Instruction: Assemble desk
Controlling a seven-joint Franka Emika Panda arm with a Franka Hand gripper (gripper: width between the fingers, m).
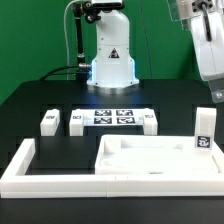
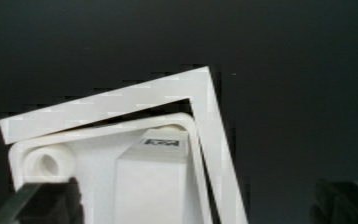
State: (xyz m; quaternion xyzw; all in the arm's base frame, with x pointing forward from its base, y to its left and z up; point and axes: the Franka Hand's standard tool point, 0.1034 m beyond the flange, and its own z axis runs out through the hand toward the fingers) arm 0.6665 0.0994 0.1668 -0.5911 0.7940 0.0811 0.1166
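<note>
The white tabletop (image 1: 140, 152) lies flat inside the fence, rim up. One white leg (image 1: 203, 130) stands upright on its corner at the exterior view's right, a tag on its side. My gripper (image 1: 214, 92) hangs just above that leg, open and holding nothing. In the wrist view the leg (image 2: 158, 185) with its tag runs up between my dark fingertips (image 2: 41, 205), which stand wide on both sides without touching it; my gripper (image 2: 194, 212) is open. Three more legs (image 1: 48, 121), (image 1: 76, 120), (image 1: 148, 120) lie in a row behind the tabletop.
A low white angular fence (image 1: 22, 160) borders the tabletop at the front and the exterior view's left; its corner (image 2: 149, 100) shows in the wrist view. The marker board (image 1: 112, 116) lies between the loose legs. The robot base (image 1: 110, 55) stands at the back.
</note>
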